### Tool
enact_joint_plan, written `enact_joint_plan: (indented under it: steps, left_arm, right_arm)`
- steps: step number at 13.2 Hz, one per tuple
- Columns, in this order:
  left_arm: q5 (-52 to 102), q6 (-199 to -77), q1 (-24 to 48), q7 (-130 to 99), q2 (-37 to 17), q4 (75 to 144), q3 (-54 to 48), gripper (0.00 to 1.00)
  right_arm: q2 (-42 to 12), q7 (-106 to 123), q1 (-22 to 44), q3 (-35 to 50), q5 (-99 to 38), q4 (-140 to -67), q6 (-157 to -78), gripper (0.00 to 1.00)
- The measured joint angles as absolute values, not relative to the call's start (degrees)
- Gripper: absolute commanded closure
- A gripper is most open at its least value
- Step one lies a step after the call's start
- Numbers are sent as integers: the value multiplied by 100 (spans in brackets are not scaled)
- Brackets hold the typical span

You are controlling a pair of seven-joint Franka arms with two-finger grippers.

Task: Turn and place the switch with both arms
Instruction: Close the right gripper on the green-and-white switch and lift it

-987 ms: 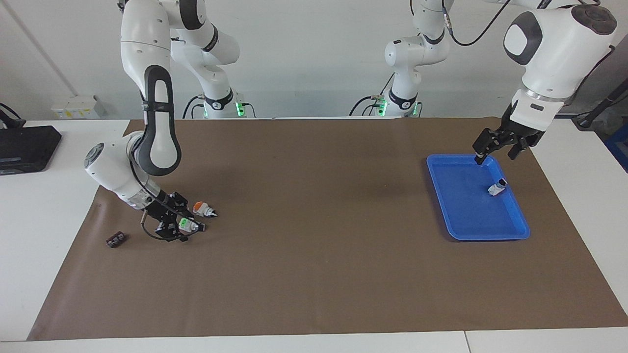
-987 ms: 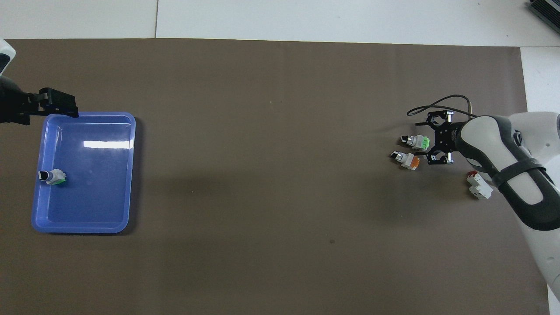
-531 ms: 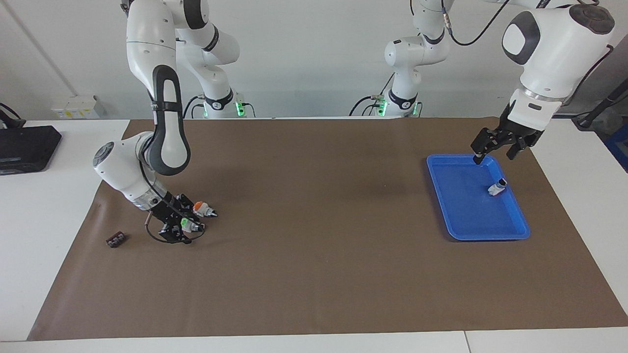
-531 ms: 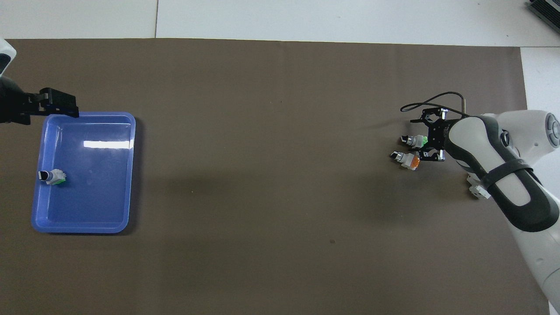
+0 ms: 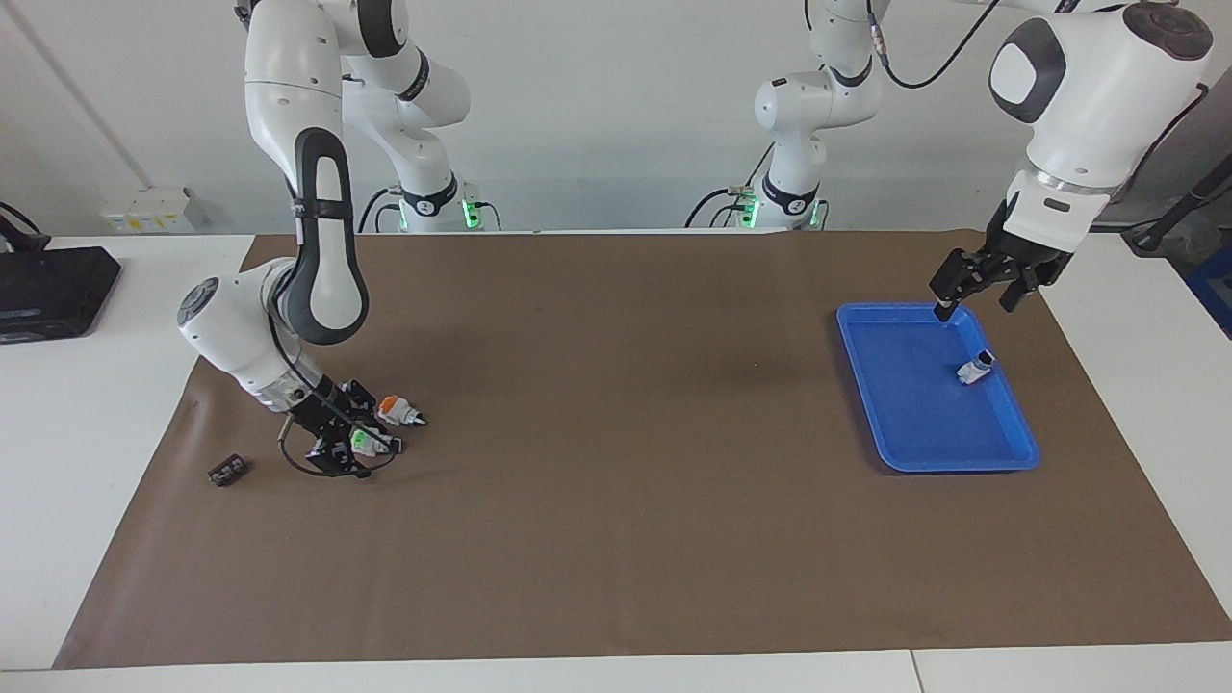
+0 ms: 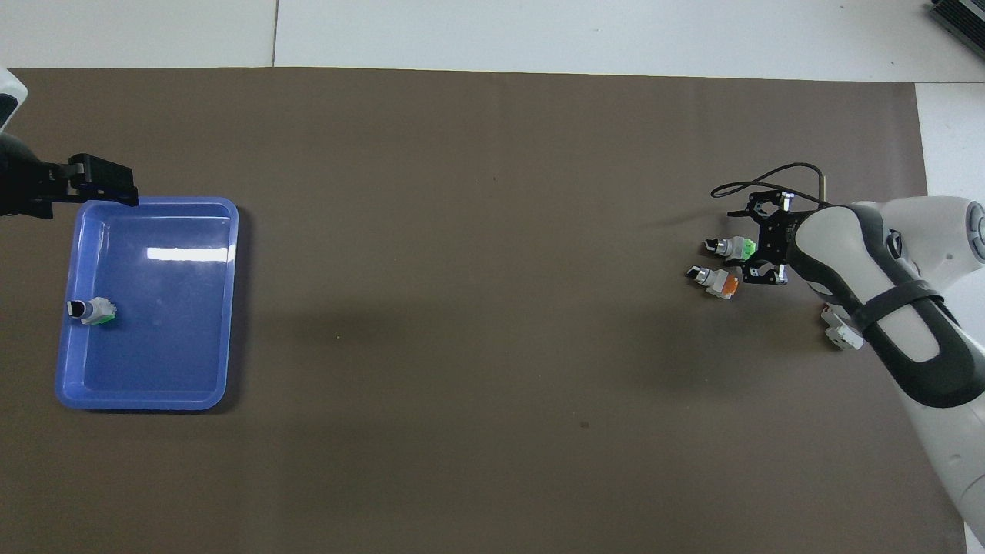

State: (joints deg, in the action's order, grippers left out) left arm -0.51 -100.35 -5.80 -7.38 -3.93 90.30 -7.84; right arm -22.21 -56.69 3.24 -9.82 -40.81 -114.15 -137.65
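**R tool at green-ended switch**

R tool low on brown-papered table, fingers either side of small white switch w/ green end; grip can't be told. Like orange-ended switch just beside, nearer robots. L tool spread wide, empty, over blue plastic tray rim; tray holds another green-ended switch.
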Motion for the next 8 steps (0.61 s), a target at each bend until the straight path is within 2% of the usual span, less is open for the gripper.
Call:
enact_joint_plan:
  steps: [1, 2, 8]
  left_arm:
    - [-41, -10043, -583, -737, -385, 9029, -777, 0]
    - [27, -10047, -583, -737, -381, 9030, -778, 0]
    - [332, -10053, -666, -536, -380, 9030, -775, 0]
  right_arm:
    - [-2217, -5645, 327, -981, -4072, -11422, -13762, 73]
    - [-2198, -5549, 332, -981, -3977, -11460, -13728, 100]
    - [-2096, -5049, 409, -971, -3162, -11519, -13761, 100]
